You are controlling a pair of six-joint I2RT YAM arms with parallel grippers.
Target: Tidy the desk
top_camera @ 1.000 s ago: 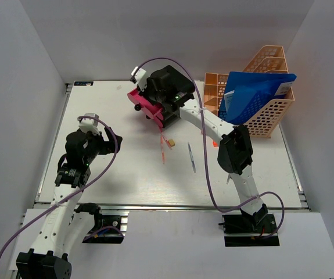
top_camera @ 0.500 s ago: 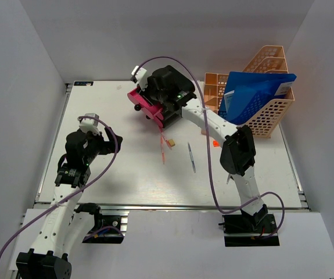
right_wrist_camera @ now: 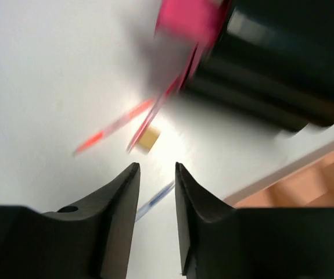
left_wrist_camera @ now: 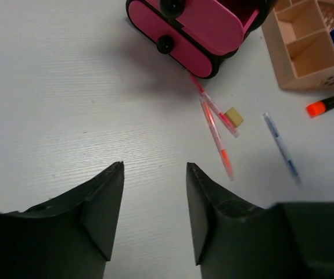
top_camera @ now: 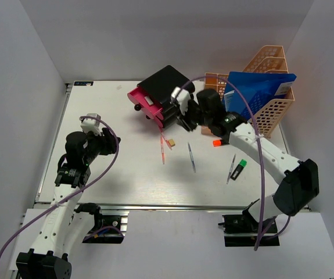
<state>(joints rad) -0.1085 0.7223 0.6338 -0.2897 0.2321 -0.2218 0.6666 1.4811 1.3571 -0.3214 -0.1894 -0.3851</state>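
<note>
The white desk (top_camera: pixel 114 174) holds a black-and-pink drawer box (top_camera: pixel 155 93) at the back middle. My right gripper (top_camera: pixel 178 120) hovers just in front of the box's right side, open and holding nothing. In the right wrist view the same gripper (right_wrist_camera: pixel 157 167) shows a bare gap, with a tan eraser (right_wrist_camera: pixel 149 138) and a blurred red pen (right_wrist_camera: pixel 111 129) ahead. My left gripper (top_camera: pixel 104 145) is over the left of the desk, open and empty. From the left wrist, that gripper (left_wrist_camera: pixel 155 168) looks toward the drawer box (left_wrist_camera: pixel 196 29) and two red pens (left_wrist_camera: pixel 216 131).
Loose on the desk lie red pens (top_camera: pixel 164 148), the tan eraser (top_camera: pixel 172 142), a blue pen (top_camera: pixel 191 157), an orange highlighter (top_camera: pixel 216 142), a green marker (top_camera: pixel 242 167) and a thin pen (top_camera: pixel 232 168). A peach mesh rack (top_camera: pixel 271 110) with blue folders (top_camera: pixel 254 93) stands back right.
My right arm swung back off the drawer box toward the right, uncovering the box, marker and thin pen, and its jaws widened. The left jaws narrowed; the left arm stayed put.
</note>
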